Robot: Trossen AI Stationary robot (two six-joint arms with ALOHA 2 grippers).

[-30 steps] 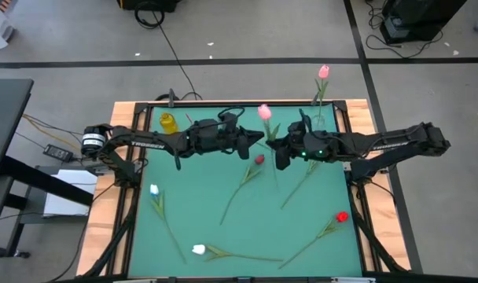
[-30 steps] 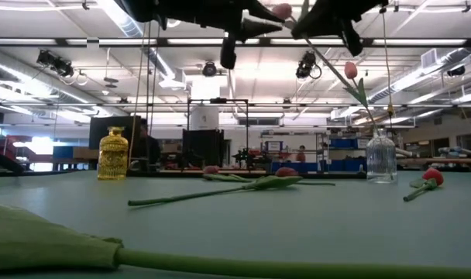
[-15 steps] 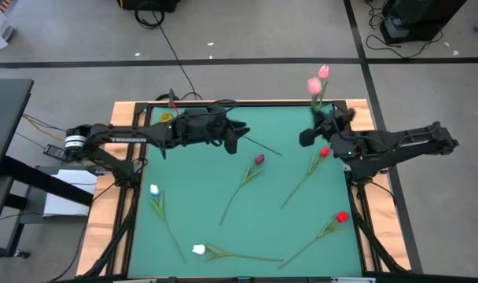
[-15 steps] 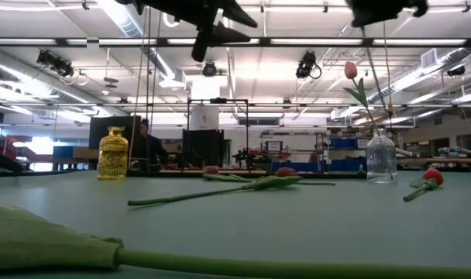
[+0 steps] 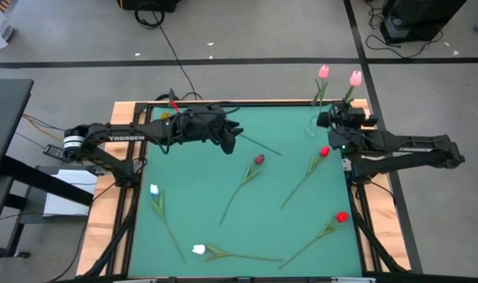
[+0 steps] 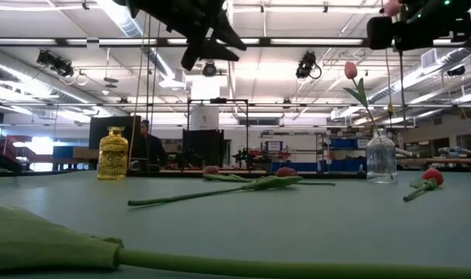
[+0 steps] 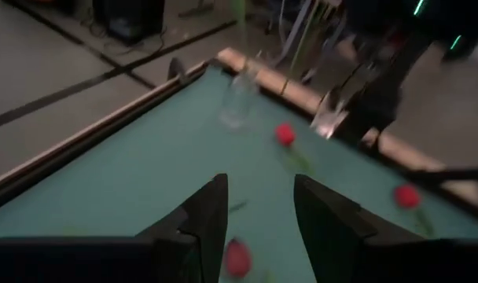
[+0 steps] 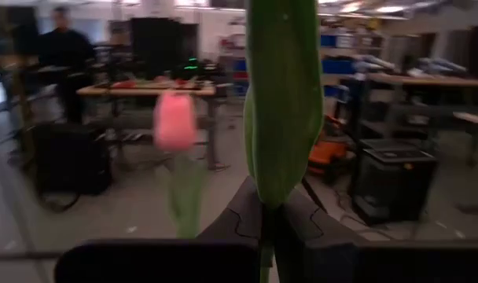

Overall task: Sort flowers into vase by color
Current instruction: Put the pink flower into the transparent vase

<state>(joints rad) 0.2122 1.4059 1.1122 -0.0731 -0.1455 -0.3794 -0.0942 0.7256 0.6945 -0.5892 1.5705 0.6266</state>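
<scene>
Right tool [image 5: 334, 119]: clamped on a pink tulip [image 5: 355, 78] by its stem, up at the far right corner of the counter [image 5: 200, 196], just beside the clear vase [image 5: 312, 126]; green leaf [image 8: 280, 94] pinched between the fingers in the wrist view.
Left tool [image 5: 230, 138]: fingers [image 7: 204, 216] parted, nothing between them (hanging above the far middle of the counter, well to the right of the yellow vase [image 6: 113, 154]).
Clear vase: upright, one pink tulip [image 5: 323, 72] standing in it.
Flat on the counter: dark red tulip [image 5: 259, 159] near the middle, two bright red ones [image 5: 325, 152] [image 5: 342, 217] on the right side, two white ones [image 5: 154, 189] [image 5: 198, 250] towards the near left.
Beyond the counter: a person [image 6: 146, 142] in the room, low view.
</scene>
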